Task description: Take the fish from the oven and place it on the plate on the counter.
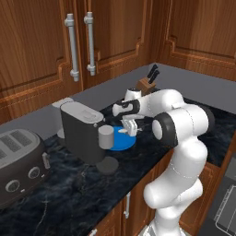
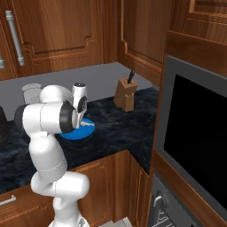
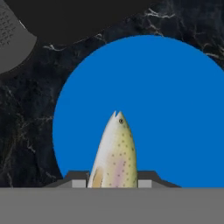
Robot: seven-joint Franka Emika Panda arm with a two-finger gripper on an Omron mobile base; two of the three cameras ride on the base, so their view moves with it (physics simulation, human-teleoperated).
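Note:
A pale speckled fish (image 3: 114,153) sticks out head first between my fingertips, and my gripper (image 3: 113,181) is shut on it. It hangs just above the round blue plate (image 3: 175,109) on the black counter (image 1: 69,193). In the left base view my gripper (image 1: 130,129) points down over the plate (image 1: 120,144), with the fish (image 1: 124,131) a light sliver at its tip. From the right side the fish (image 2: 88,125) shows over the plate's (image 2: 75,134) far edge, below my gripper (image 2: 82,120). The oven (image 2: 162,206) with its knob sits at the lower right.
A dark coffee machine (image 1: 80,131) with a grey cup stands right beside the plate. A toaster (image 1: 18,161) is at the far left. A knife block (image 2: 124,94) stands in the back corner. A dark-windowed appliance (image 2: 195,137) fills the tall cabinet on the right.

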